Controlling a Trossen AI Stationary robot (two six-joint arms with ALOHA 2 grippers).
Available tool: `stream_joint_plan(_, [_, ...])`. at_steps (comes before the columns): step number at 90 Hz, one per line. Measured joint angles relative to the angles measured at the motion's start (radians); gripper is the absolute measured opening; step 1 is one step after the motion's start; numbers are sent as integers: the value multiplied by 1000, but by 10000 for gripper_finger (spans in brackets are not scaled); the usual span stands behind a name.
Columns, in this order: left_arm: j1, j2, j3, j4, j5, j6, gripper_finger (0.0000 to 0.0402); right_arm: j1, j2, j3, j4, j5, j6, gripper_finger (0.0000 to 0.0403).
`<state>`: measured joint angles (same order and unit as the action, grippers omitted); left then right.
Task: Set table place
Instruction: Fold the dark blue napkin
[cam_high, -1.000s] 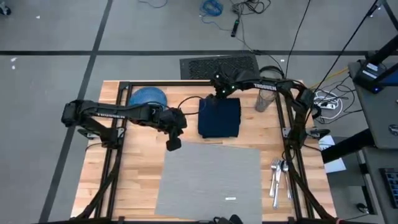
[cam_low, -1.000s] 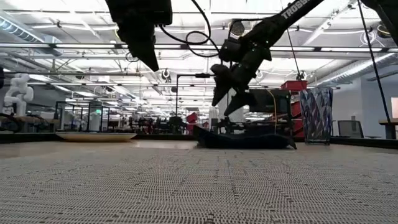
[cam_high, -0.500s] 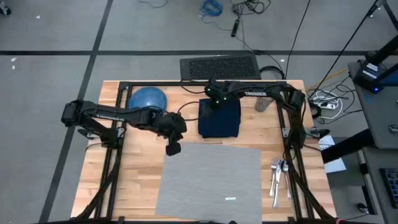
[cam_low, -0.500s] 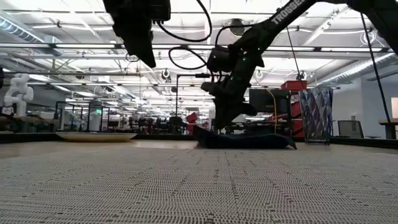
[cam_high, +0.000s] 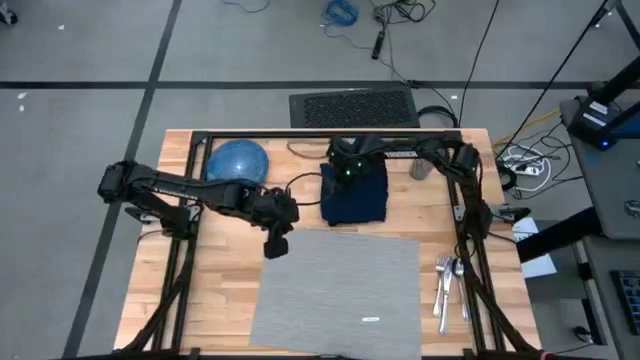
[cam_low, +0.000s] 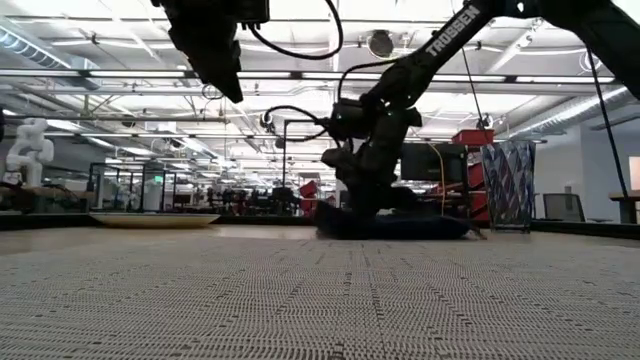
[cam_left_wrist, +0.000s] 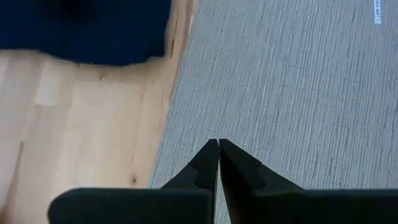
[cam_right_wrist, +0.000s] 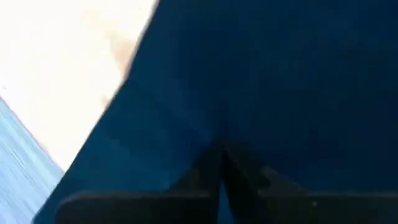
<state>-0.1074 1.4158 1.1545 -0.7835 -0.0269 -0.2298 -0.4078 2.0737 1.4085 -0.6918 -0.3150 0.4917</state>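
Right gripper (cam_high: 343, 176) position has changed: one second ago you see it raised above the far edge of the napkin (cam_high: 354, 190); it is now lowered onto that dark navy cloth, fingers pressed together in the right wrist view, with the fabric pinched between them. Left gripper (cam_high: 273, 243) has shifted slightly toward the near side and hovers over the far left corner of the placemat (cam_high: 340, 290), its fingers also closed but empty.

Note the table (cam_high: 220, 280): pale wood strips with thin black frame rails. The placemat, a flat grey woven rectangle with a small white tag (cam_high: 371, 320), lies at the near centre, and the folded napkin sits just beyond its far edge. A round blue dish (cam_high: 238, 160) rests at the far left corner, cutlery (cam_high: 446, 280) lies to the right of the placemat, and a glass (cam_high: 421, 166) stands at the far right. In the low view you see an open workshop with ceiling lights behind.
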Motion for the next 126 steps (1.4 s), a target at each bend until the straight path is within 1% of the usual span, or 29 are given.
stream_joint_plan(5, [0, 0, 0, -10, -1, 0, 0, 33, -3, -1, -71, 23, -38, 0])
stream_joint_plan(12, [0, 0, 0, -23, -5, 0, 0, 71, -13, -7, -165, 81, -67, 0])
stream_joint_plan(24, [0, 0, 0, -23, -18, 0, 0, 127, -44, -15, -303, 232, -71, 0])
stream_joint_plan(32, [0, 0, -1, -22, -41, 1, 0, 152, -94, -19, -300, 313, -29, 0])
stream_joint_plan(39, [0, 0, -1, -23, -51, 1, 0, 163, -147, -14, -272, 362, 3, 0])
stream_joint_plan(45, [0, 0, -1, -23, -61, 2, 0, 152, -160, -14, -229, 388, 22, 0])
stream_joint_plan(57, [0, 0, -1, -38, -71, 0, 0, 72, -157, -15, -173, 364, 41, 0])
stream_joint_plan(72, [-4, 0, -1, -81, -79, -25, 0, -23, -136, -17, -174, 311, 54, 0])
stream_joint_plan(90, [-14, 0, -1, -96, -80, -25, 0, -93, -138, -16, -173, 238, 53, 0])
stream_joint_plan(105, [-14, 0, -1, -95, -80, -26, 0, -111, -110, -15, -184, 180, 49, 0])
stream_joint_plan(114, [-14, 0, -1, -94, -80, -27, 0, -97, -84, -15, -200, 163, 47, 0])
stream_joint_plan(126, [-14, 0, -1, -93, -80, -28, 0, -77, -63, -15, -164, 152, 43, 0])
